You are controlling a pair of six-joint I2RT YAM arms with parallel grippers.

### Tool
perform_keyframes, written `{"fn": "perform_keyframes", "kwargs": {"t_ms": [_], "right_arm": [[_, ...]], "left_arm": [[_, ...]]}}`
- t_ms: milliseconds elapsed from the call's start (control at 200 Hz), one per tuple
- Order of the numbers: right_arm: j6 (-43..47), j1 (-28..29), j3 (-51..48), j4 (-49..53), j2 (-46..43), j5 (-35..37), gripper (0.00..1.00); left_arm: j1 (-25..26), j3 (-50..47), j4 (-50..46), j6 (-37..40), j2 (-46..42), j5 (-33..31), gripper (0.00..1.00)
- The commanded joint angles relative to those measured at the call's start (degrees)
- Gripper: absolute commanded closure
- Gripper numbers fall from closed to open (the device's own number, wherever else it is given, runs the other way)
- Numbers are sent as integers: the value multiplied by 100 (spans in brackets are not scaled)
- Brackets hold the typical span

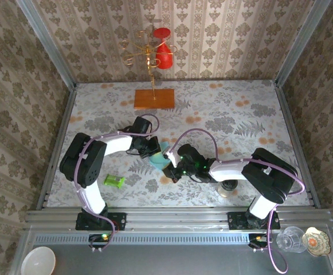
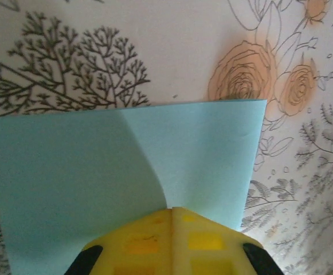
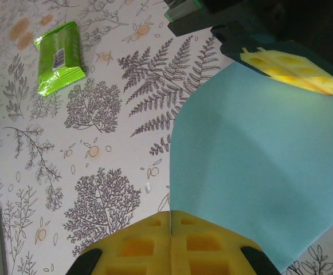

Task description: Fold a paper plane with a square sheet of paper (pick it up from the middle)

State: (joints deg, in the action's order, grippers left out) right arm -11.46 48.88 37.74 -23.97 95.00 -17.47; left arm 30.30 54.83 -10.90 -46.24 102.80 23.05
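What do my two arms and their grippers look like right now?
The left arm and the right arm each have bulky black joint housings joined by white links, with a purple cable looping along each. The left gripper and the right gripper have yellow fingers moulded with square recesses, set on black mounts.

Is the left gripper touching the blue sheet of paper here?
Touching. In the left wrist view the left gripper is shut, its pads pinching the square sheet of paper where the fold runs into their seam.
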Motion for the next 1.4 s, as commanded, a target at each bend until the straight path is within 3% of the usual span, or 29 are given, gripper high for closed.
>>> {"fn": "perform_keyframes", "kwargs": {"t_ms": [0,190,515,1396], "right_arm": [[-227,-30,136,247,89,-32,100],[-634,-85,520,1106,115,552,100],[-832,-108,743,1630,239,1137,100],[-737,-187,946,1728,471,1114,100]], "left_arm": [[35,116,-218,81,235,-116,97],[54,65,-231,108,363,-52,100],[19,-25,-79,62,275,103,100],[-25,-54,-11,113,244,222,100]]}}
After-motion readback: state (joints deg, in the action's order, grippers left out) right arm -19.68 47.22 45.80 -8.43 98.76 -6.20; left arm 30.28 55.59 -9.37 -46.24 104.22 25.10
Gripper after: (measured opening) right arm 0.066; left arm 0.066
